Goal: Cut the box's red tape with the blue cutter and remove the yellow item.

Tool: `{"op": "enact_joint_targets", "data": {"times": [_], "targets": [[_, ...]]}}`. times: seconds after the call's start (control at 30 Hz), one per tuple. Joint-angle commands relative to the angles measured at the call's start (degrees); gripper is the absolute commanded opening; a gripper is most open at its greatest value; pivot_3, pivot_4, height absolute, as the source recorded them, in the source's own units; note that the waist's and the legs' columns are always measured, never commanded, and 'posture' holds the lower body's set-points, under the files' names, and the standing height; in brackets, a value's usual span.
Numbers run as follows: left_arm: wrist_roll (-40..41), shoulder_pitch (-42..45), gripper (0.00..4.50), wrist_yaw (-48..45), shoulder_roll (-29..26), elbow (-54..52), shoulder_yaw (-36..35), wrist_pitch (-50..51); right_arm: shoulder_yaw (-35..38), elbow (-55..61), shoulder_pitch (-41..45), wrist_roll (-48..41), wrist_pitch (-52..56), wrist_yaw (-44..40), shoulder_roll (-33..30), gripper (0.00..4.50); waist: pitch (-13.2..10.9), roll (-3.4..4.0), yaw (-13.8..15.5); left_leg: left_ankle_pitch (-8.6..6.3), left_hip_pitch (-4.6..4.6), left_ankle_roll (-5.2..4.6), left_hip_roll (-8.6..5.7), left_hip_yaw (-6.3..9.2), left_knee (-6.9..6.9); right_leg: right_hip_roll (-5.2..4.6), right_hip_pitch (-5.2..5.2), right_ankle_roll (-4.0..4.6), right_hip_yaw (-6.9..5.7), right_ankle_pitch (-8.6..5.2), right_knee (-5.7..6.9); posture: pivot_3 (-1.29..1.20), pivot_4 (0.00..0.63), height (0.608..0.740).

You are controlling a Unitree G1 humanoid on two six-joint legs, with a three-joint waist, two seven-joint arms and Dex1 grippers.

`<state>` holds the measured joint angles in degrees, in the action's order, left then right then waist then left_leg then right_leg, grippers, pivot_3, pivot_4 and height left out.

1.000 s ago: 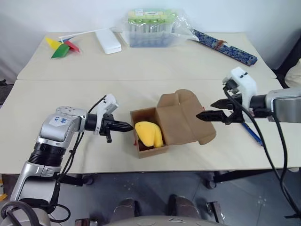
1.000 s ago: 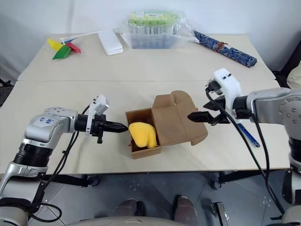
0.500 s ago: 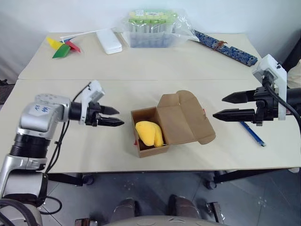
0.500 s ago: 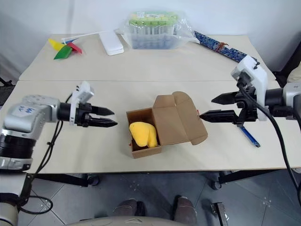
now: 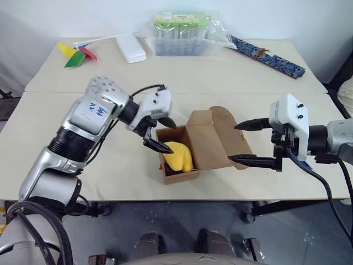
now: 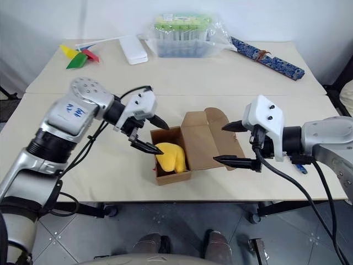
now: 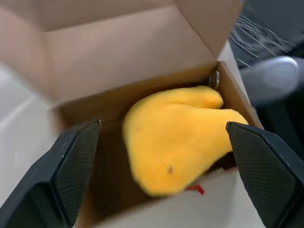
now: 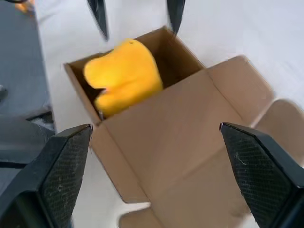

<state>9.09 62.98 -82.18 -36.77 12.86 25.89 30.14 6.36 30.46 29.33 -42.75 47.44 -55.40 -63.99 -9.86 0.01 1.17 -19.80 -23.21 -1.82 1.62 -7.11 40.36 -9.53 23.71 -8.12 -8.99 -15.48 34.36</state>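
1. Since the earlier frames the left gripper [image 5: 161, 135] has swung in from the open table on the box's left side to the far left corner of the box [image 5: 190, 149], and its fingers, pressed together a second ago, now stand spread apart.
2. The right gripper [image 5: 246, 143] has come back in toward the raised lid flap from the right, rolled so that one finger sits above the other.
3. The left gripper holds nothing; one finger is above the box's left wall and the other dips toward the yellow item [image 5: 177, 156], though whether it touches cannot be told.
4. The right gripper is also spread wide and empty, its fingertips on either side of the lid's right edge, with no clear contact.
5. The box stands open on the near table [image 5: 110, 182], its lid folded back to the right.
6. The yellow item lies inside the box, filling much of it, as the left wrist view shows [image 7: 183, 135].
7. A scrap of the red tape [image 7: 195, 189] shows at the box's front wall in the left wrist view.
8. The blue cutter [image 6: 299, 166] lies on the table behind the right arm, mostly hidden.
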Motion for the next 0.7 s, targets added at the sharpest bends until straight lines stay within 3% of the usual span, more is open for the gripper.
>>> {"op": "enact_joint_targets", "data": {"times": [0.03,0.37,0.7], "targets": [[-3.0,2.7,4.48,-3.0,1.1,1.7,1.9,-5.5,-0.6,2.8,2.7,0.5,-1.2,0.7,0.9,4.50,0.0,0.00,0.0,0.00,0.00,0.01,0.01,0.00,0.00,0.00,0.00,0.01,0.00,-0.01,0.01,0.00,0.150,0.740],[-11.8,1.4,4.48,-4.1,4.6,7.8,7.5,-14.6,0.8,5.2,3.2,-0.6,1.1,3.5,1.0,4.50,0.0,-0.04,0.5,-0.03,-0.06,-0.05,0.01,0.10,0.27,0.00,-0.06,0.01,-0.01,-0.01,0.07,0.00,0.150,0.740],[-12.4,4.0,1.69,-2.0,8.4,12.8,3.4,-16.1,2.6,5.6,2.1,-0.8,1.2,3.1,-0.2,4.50,0.0,-0.05,0.3,-0.06,-0.08,-0.10,0.06,0.13,0.68,-0.01,-0.10,0.05,0.06,-0.01,0.32,0.00,0.150,0.740]]}}
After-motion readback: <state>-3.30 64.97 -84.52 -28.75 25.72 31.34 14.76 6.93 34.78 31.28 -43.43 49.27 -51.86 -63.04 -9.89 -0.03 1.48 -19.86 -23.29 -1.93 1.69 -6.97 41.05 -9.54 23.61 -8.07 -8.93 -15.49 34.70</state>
